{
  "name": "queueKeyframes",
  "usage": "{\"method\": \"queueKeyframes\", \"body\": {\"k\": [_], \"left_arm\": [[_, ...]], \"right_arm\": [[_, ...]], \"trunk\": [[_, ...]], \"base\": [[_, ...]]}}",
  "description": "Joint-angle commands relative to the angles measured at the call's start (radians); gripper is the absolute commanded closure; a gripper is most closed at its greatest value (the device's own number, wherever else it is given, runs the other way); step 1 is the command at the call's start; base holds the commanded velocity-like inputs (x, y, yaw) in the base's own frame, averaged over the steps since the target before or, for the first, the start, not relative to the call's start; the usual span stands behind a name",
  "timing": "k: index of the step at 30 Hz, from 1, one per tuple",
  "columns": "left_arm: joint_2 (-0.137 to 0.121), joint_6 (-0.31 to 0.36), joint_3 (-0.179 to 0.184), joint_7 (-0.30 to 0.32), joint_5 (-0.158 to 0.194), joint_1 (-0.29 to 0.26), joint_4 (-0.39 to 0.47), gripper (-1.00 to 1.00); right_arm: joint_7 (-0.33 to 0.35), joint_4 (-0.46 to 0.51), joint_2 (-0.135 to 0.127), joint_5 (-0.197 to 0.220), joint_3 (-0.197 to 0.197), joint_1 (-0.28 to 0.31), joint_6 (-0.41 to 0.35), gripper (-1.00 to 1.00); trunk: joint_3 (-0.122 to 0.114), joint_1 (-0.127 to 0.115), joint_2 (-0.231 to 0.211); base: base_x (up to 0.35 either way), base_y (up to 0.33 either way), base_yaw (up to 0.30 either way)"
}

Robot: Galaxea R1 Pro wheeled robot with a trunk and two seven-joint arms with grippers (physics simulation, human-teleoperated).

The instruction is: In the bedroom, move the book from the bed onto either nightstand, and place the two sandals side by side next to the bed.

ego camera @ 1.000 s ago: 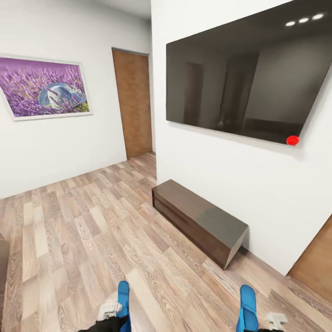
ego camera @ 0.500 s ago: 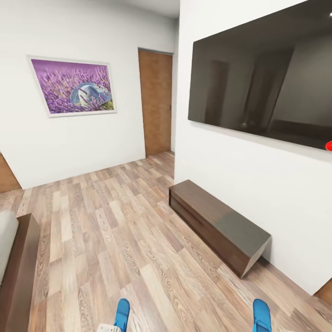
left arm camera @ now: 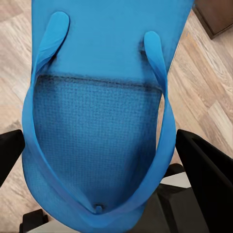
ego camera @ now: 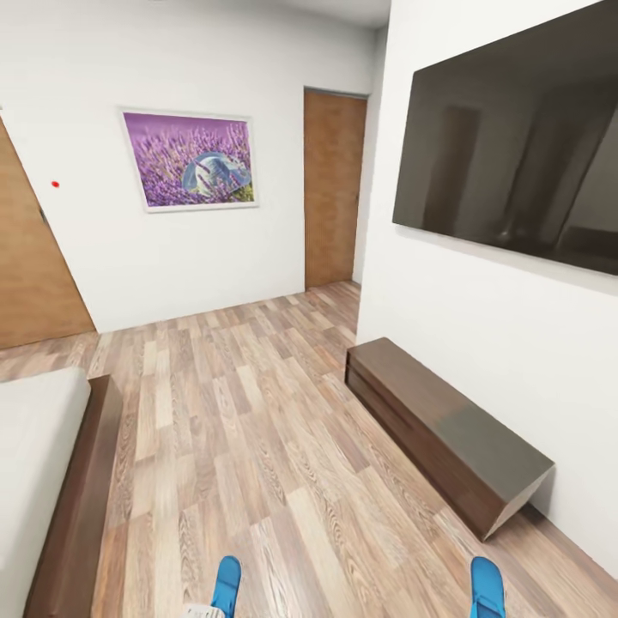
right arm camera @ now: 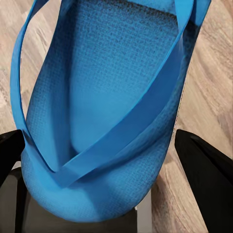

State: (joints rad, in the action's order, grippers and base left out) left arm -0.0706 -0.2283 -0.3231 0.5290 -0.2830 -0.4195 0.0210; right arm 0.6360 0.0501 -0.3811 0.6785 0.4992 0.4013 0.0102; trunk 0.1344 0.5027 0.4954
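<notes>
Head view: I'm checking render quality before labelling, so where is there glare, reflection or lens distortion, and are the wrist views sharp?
Head view: the dark TV mirrors dim room shapes, the low cabinet top shows a pale sheen, and walls lean outward like a wide-angle lens. Left wrist view: the sandal is close, texture soft. Right wrist view: the other sandal is likewise soft, the floor blurred.

In the left wrist view, the matte black, blocky, flat-faced fingers [left arm camera: 206,167] stand at either edge of the frame, one broad and slanted, the other a narrower black slab. Between them lies dark grey body casing with a pale grey-white panel [left arm camera: 177,179]. In the right wrist view, matching black angular fingers [right arm camera: 206,158] flank dark grey casing with a thin lighter strip. In the head view a small white casing part [ego camera: 199,611] shows at the bottom edge.
</notes>
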Motion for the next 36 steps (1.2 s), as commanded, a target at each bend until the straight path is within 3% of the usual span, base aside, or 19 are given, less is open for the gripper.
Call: {"method": "queueKeyframes", "body": {"k": [1,9,18,36], "left_arm": [[-0.001,-0.005,-0.008,0.001,-0.01,-0.001,-0.001,1.0],[0.0,-0.005,-0.009,-0.001,-0.007,-0.001,-0.002,1.0],[0.0,-0.005,-0.01,0.0,-0.006,-0.001,-0.003,1.0],[0.005,-0.005,-0.009,0.0,-0.007,-0.001,-0.003,1.0]], "right_arm": [[0.004,0.0,0.0,0.009,0.007,0.001,0.001,1.0],[0.004,-0.001,0.002,0.006,0.007,0.001,0.002,1.0],[0.004,-0.001,0.027,0.004,0.007,0.001,0.002,1.0],[0.004,-0.001,0.028,0.004,0.007,0.001,0.002,1.0]], "trunk": [[0.002,0.0,0.002],[0.006,0.0,0.002],[0.009,0.0,0.002],[0.017,0.0,0.002]], "base": [[0.0,0.0,0.287],[0.0,0.0,0.287],[0.0,0.0,0.287],[0.0,0.0,0.287]]}}
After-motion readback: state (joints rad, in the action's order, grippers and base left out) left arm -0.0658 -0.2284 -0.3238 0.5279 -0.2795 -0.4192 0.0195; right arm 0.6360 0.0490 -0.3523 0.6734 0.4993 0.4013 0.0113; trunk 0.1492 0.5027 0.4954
